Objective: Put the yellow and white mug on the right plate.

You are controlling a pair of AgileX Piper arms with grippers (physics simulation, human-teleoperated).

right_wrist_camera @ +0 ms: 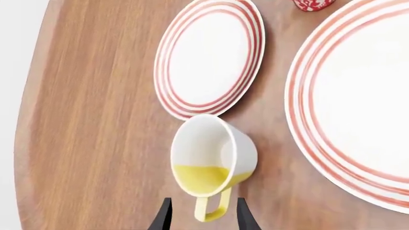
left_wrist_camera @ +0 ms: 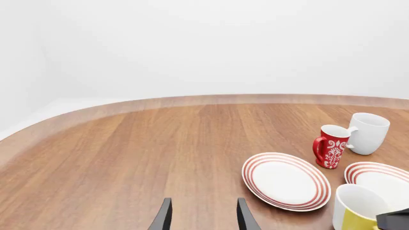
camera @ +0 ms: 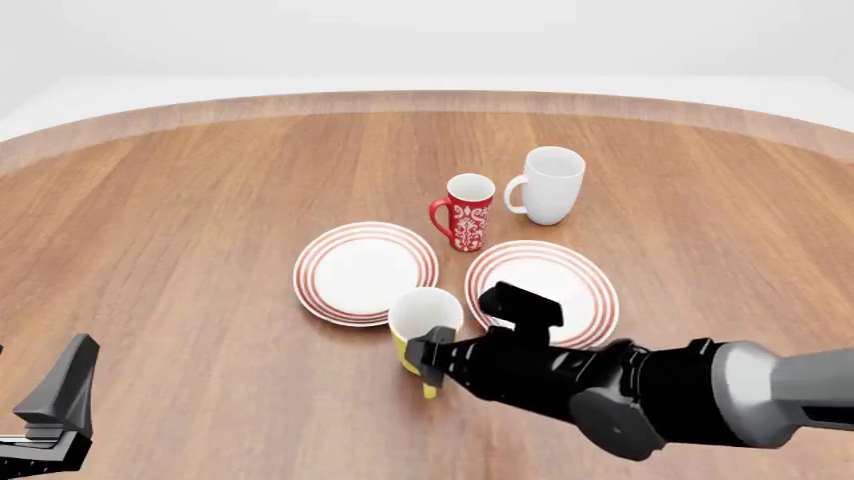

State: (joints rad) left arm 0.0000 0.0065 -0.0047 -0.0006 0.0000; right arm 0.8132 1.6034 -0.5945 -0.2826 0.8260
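Right fingers (right_wrist_camera: 201, 215): spread apart and grasping nothing, the two dark tips are sitting on either side of the yellow handle; whether they are touching it cannot be told.
Yellow and white mug (right_wrist_camera: 211, 160): standing upright on the desk (camera: 200, 200) just ahead of the right fingers, its handle pointing back into the gap between them.
Right plate (camera: 574, 280): lying flat on the desk beyond the right fingers and off to their right, close beside the mug.
Left plate (camera: 363, 270): lying just past the mug, straight out from the right fingers.
Left fingers (left_wrist_camera: 201, 218): parted and holding nothing, hanging over bare desk, well apart from the mug.
Red patterned mug (camera: 467, 212): standing beyond both plates.
White mug (camera: 550, 184): standing just beside the red one.
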